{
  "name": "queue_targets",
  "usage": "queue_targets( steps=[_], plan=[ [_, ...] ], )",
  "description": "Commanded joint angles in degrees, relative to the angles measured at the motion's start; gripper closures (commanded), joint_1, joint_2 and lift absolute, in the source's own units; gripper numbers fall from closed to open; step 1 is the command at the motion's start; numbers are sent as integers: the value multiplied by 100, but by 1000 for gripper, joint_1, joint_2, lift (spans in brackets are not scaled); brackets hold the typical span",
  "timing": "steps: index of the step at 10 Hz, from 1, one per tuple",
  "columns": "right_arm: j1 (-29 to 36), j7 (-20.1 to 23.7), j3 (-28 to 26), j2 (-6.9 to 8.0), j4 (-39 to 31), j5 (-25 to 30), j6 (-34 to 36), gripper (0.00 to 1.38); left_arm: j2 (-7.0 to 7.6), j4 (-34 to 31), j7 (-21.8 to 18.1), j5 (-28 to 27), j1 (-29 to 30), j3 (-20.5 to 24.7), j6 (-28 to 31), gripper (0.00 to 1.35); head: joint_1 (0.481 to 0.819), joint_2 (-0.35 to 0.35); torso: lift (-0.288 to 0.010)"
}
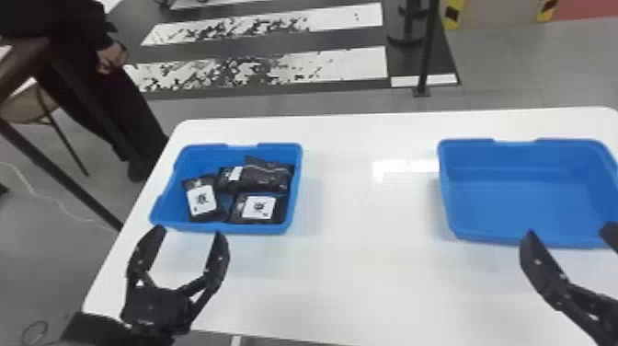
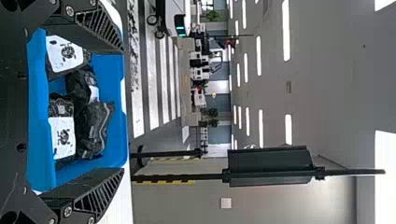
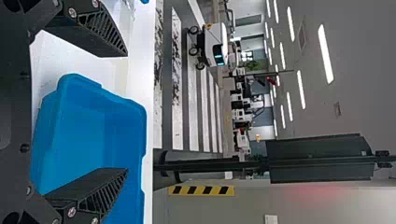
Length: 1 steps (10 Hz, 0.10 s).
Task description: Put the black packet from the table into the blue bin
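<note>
Left gripper [image 1: 189,231] fingers wide apart, near left bin [image 1: 202,158]; right gripper [image 1: 568,232] also apart, well right of it. Crinkled black packets [image 1: 269,177] inside, probably plastic film.

A broad strip of white table [image 1: 349,276] gave passage between the bins. Raised walls bounded the left bin [image 1: 220,227] — black packets [image 1: 266,177] took up much of its floor. The right bin [image 1: 478,239] offered a wide way in from above — its walls blocked the sides.
</note>
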Motion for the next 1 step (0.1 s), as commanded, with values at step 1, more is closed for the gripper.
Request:
queue_targets(
  steps=[1],
  plan=[
    [0,-4,-4,0,1,-4,-5,137,-24,-1,0,11,0,-3,-21,137,695,181,-110]
  ],
)
